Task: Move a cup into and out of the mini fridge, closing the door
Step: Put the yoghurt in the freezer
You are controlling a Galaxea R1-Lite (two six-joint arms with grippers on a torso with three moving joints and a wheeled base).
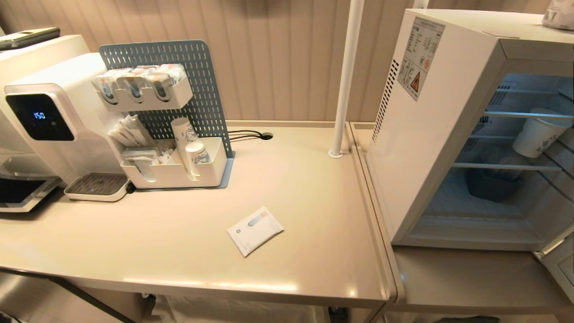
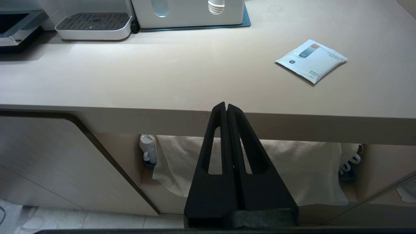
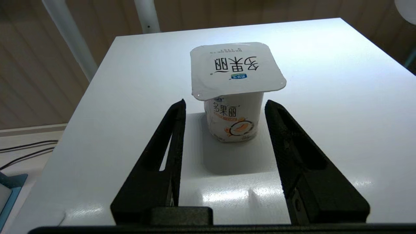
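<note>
The mini fridge (image 1: pixel 430 134) is cut off by the head view's right edge, its door mostly out of frame

Cup (image 3: pixel 234 97): white body, white lid w/ dark-grey characters + small blue mark; orange-brown print near base.
Mini fridge (image 1: pixel 421 134): white shell, pale wire shelves; side label white w/ red-orange warning triangle (image 1: pixel 415 81).
Paper cup (image 1: pixel 536 134) inside fridge: white, faint blue pattern.
Right gripper (image 3: pixel 224 107): matt black fingers.
Left gripper (image 2: pixel 226 107): matt black.
Counter (image 1: pixel 179 233): beige, plain.
Sachet (image 1: pixel 254 230): white, grey-and-tan print.
Pegboard (image 1: pixel 197 85): grey-blue, slotted pattern; white bins.
Water dispenser (image 1: pixel 49 121): white, black panel, blue digits.
Drip tray (image 2: pixel 94 24): white rim, dark grille.
Pole (image 1: pixel 347 76): white.
Wall (image 1: pixel 278 58): beige, vertical ribs.
</note>
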